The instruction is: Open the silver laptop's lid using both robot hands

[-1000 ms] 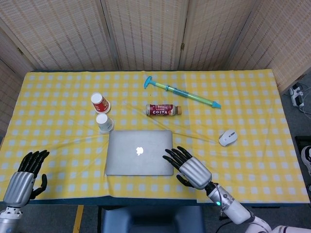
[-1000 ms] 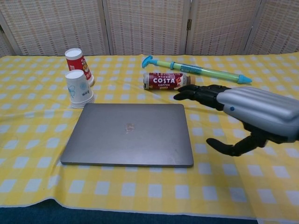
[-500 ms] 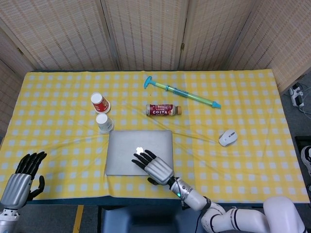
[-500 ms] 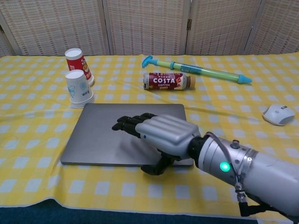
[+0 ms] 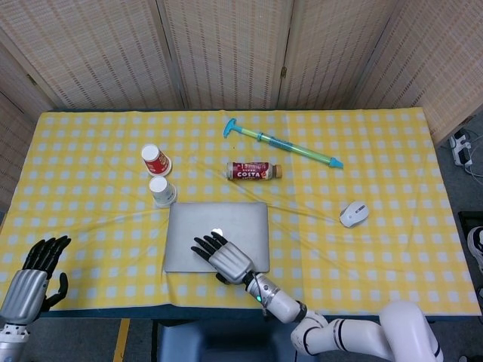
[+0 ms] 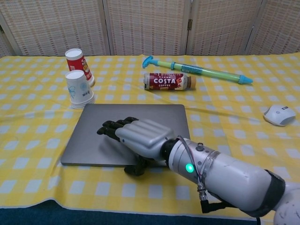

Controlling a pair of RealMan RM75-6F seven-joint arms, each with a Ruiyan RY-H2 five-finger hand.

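over the closed silver laptop (image 6: 129,134), which lies flat near the front edge of the table, the right hand (image 6: 136,138) now spreads its fingers above the lid with its thumb hanging down past the front edge. a second ago that hand was off to the right of the laptop, by the corner; it has swept left across the lid, which suggests it is setting up to hook the front lip. it holds nothing and its fingers are apart. the left hand (image 5: 32,275) has barely shifted, hovering well apart at the table's left front corner, fingers spread, empty. so the lid is not yet lifted. the yellow checked cloth (image 5: 377,151) also carries two paper cups (image 6: 77,77), a coffee bottle (image 6: 168,81), a green water pump (image 6: 197,70) and a white mouse (image 6: 280,114). woven folding screens (image 5: 226,45) stand behind.
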